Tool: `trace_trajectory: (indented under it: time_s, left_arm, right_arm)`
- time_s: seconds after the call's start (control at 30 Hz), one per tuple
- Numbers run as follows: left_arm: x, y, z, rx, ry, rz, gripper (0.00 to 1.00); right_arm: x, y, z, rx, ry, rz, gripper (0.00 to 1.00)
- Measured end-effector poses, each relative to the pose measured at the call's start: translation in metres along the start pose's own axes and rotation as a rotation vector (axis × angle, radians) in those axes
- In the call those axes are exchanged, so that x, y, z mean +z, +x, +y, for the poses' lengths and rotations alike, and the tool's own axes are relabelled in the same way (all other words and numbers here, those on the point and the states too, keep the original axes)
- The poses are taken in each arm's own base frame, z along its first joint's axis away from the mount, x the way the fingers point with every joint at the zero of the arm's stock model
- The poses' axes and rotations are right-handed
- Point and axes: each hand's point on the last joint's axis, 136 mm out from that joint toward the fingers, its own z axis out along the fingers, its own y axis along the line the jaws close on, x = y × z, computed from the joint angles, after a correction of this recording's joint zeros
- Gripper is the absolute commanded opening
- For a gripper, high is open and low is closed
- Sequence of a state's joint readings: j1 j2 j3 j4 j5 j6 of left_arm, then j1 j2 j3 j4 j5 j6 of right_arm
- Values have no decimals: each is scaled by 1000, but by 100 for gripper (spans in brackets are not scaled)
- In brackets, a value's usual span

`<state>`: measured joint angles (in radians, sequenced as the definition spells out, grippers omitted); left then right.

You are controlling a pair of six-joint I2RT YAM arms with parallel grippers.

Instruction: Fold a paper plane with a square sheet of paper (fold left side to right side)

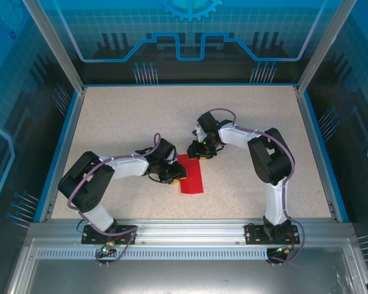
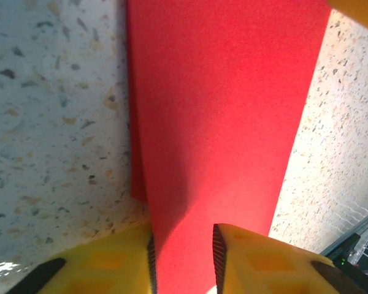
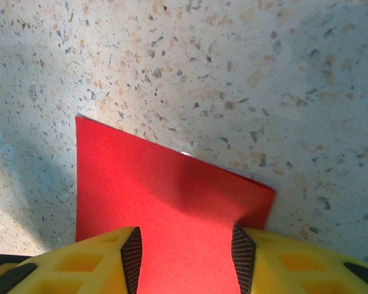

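Note:
The square sheet of paper (image 1: 192, 179) is bright red and lies on the table as a narrow upright rectangle, doubled over. My left gripper (image 1: 172, 174) is at its left long edge. In the left wrist view the paper (image 2: 221, 110) runs between the yellow fingers (image 2: 257, 260), and its left layer lifts up against the left pad. The jaws stand a little apart around it, so the left gripper (image 2: 183, 260) is open. My right gripper (image 1: 200, 151) is at the far end of the sheet. It (image 3: 187, 260) is open, its pads low over the red paper (image 3: 147, 190) near a corner.
The speckled table (image 1: 110, 122) has bare room at the back and on both sides. A blue rim and metal frame posts (image 1: 55, 55) enclose it. Both arms reach inward from their bases at the near edge.

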<state>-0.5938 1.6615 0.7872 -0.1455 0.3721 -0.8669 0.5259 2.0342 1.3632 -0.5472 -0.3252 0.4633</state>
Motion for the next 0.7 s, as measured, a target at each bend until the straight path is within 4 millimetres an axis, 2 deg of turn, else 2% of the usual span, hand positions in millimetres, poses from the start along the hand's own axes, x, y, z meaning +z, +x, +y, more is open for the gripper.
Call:
trace_trajectory:
  time_s: [0.07,0.13,0.23,0.43,0.57,0.7]
  left_arm:
    - [0,1,2,-1,-4,4,16]
    - [1,2,3,-5,-8,6,11]
    - [0,2,2,-18,-2,7,8]
    - [0,4,-2,-80,14,18,5]
    - [0,5,-8,-135,40,30,3]
    - [-1,5,-14,-171,68,39,3]
  right_arm:
    - [-1,-1,0,-9,1,-9,51]
    - [-5,-2,0,-23,6,-24,58]
    - [-16,-2,1,-59,19,-69,68]
    - [-71,7,10,-188,35,-241,77]
    - [-98,34,8,-278,52,-338,78]
    - [-98,76,13,-402,67,-356,78]
